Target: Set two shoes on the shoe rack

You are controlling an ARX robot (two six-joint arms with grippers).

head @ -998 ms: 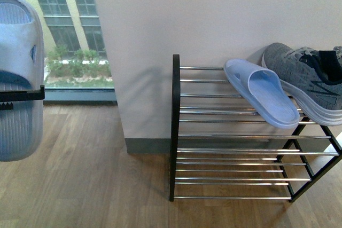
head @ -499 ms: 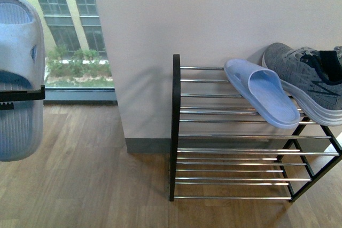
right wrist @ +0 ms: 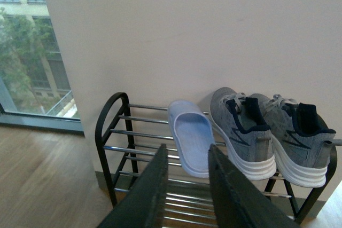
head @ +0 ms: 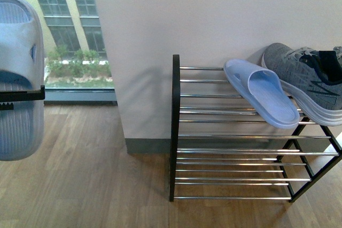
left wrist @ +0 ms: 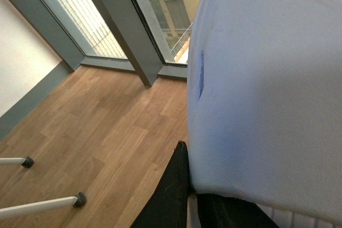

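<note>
At 9 o'clock in the front view, the left gripper (head: 10, 100) pinches one pale blue sandal (head: 18, 78), held in the air above the wood floor (head: 91, 185). At 3 o'clock stands the shoe rack (head: 175, 126); the second sandal (head: 262, 93) lies on its top tier, beside grey sneakers (head: 307, 78). The right gripper (right wrist: 184, 185) has its fingers parted, holding nothing.

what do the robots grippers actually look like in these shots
Little of them shows. The right gripper has two flat, matte black fingers, broad and tapering to blunt tips. Of the left gripper, the front view shows only a thin black finger with a toothed edge; its wrist view shows a dark, wedge-shaped black finger. No cables or markings are visible.
</note>
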